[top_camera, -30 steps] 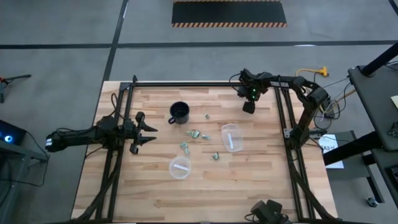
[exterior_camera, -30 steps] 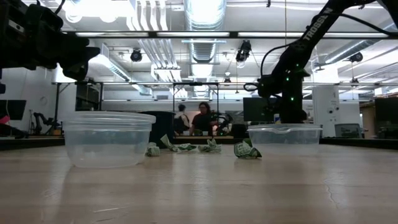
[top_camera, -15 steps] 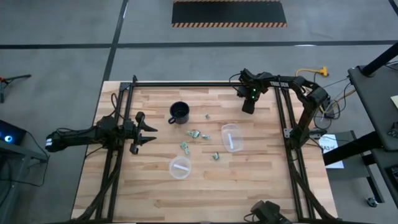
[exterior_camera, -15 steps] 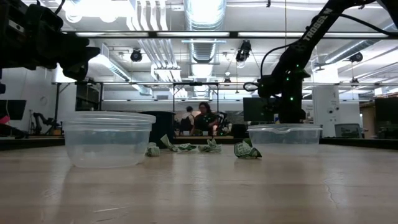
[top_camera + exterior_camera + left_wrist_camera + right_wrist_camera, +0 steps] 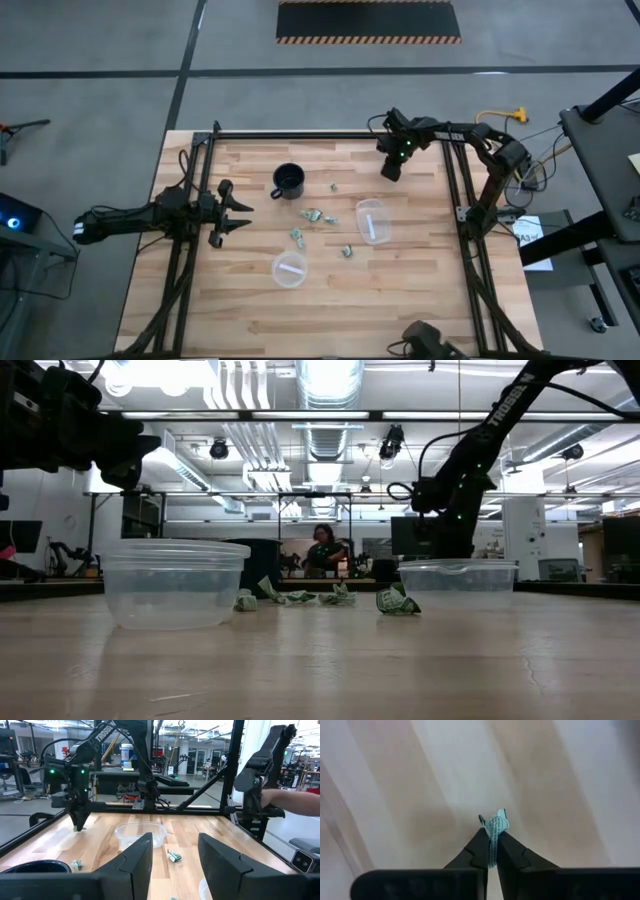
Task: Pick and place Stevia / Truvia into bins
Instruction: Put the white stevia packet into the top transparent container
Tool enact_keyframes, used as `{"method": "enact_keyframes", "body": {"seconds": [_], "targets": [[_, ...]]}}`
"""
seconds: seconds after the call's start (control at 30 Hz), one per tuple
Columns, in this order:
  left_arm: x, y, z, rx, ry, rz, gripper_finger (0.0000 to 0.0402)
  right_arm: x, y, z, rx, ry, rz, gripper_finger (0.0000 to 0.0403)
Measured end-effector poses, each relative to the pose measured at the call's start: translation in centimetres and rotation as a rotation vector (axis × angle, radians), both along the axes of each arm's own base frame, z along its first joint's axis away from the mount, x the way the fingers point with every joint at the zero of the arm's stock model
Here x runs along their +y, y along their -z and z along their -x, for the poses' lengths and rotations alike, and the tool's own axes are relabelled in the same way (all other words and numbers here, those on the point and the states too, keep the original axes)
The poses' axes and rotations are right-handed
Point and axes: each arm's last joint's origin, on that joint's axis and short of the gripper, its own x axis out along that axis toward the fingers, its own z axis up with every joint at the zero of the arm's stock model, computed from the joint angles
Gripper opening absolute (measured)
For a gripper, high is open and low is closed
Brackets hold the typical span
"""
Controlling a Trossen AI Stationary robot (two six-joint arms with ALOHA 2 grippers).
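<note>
Right gripper (image 5: 491,851): jaws pinching pale green paper sachet (image 5: 494,831); carrying stage; needing travel to nearby oblong clear plastic tub (image 5: 372,220).

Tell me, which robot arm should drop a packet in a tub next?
The right. Its gripper already pinches a sachet near the oblong tub. The left gripper waits open and empty at the table's left side.

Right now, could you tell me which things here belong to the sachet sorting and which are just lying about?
Job:
sachets loose on the table
sachet pinched in the right pincer
round bin
oblong bin

Lying about:
black mug
left pincer, waiting open at the table's left
</note>
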Motion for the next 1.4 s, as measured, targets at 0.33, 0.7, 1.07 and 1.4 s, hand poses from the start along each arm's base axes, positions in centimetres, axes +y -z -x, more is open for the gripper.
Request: {"method": "enact_keyframes", "body": {"seconds": [0.33, 0.7, 1.07, 1.4], "targets": [[0.0, 0.0, 0.0, 0.0, 0.0, 0.0, 0.0141, 1.9, -2.5, 0.6, -0.518, -0.069, 0.099, 0.0009], [0.0, 0.0, 0.0, -0.001, 0.0, 0.0, 0.0141, 8.5, -0.2, 3.7, -1.04, -0.199, 0.143, 0.0009], [0.0, 0.0, 0.0, 0.0, 0.0, 0.0, 0.0141, 12.6, 1.5, 5.7, -1.271, -0.281, 0.215, 0.0011], [0.0, 0.0, 0.0, 0.0, 0.0, 0.0, 0.0141, 12.1, 4.1, 3.3, -1.2, -0.212, -0.016, 0.0012]]}}
